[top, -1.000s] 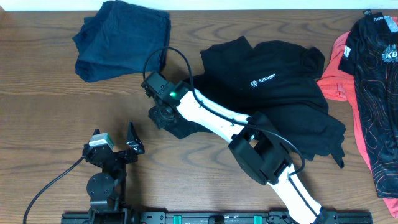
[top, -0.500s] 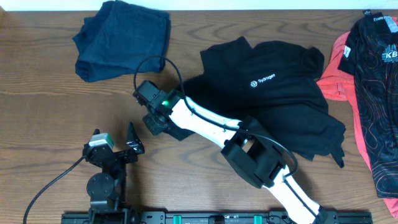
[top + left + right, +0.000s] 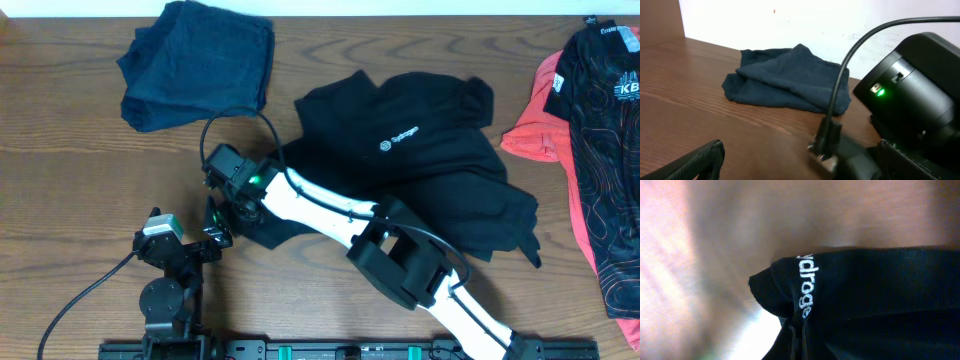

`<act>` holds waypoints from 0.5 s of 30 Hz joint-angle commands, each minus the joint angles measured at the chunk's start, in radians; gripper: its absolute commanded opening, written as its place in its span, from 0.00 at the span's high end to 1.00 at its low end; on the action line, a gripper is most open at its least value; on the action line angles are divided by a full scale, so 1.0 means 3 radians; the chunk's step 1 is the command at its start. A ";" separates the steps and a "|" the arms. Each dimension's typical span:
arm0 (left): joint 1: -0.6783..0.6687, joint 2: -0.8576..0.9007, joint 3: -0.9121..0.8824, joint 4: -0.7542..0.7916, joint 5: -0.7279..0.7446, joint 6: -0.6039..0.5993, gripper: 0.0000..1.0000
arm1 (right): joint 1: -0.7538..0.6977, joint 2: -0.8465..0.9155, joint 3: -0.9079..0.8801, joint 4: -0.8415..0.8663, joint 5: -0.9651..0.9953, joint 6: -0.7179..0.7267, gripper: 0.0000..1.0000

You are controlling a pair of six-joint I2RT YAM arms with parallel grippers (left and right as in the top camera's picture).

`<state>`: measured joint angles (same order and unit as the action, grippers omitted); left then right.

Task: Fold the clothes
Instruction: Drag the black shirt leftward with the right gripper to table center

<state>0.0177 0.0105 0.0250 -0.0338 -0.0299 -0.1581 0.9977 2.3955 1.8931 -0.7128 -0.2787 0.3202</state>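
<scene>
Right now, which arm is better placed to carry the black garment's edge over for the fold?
Right: the right gripper is shut on the black garment's edge, as its wrist view shows; the left gripper stands open and empty beside it.

right arm (image 3: 320, 205) stretched long and diagonal from the near-right base out to the left, elbow bent, right end effector (image 3: 230, 205) pinched tight on the black garment (image 3: 420, 150), left arm (image 3: 165, 270) tucked compact near-left, left end effector (image 3: 214, 230) gaping wide
</scene>
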 commanded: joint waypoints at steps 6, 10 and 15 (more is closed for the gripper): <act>-0.0005 -0.0018 -0.0070 -0.0122 -0.0052 0.0027 0.02 | 0.0189 0.0120 0.0140 -0.0167 -0.0398 -0.0027 0.96; -0.0005 -0.0018 -0.0070 -0.0122 -0.0052 0.0027 0.02 | 0.0160 0.0112 0.0319 -0.0443 0.0052 -0.0048 0.59; -0.0005 -0.0018 -0.0070 -0.0122 -0.0052 0.0027 0.02 | 0.0015 0.0093 0.0891 -0.1047 0.0758 -0.0048 0.23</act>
<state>0.0185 0.0105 0.0250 -0.0338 -0.0326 -0.1581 1.0344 2.4203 2.0628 -0.9894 -0.2111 0.3107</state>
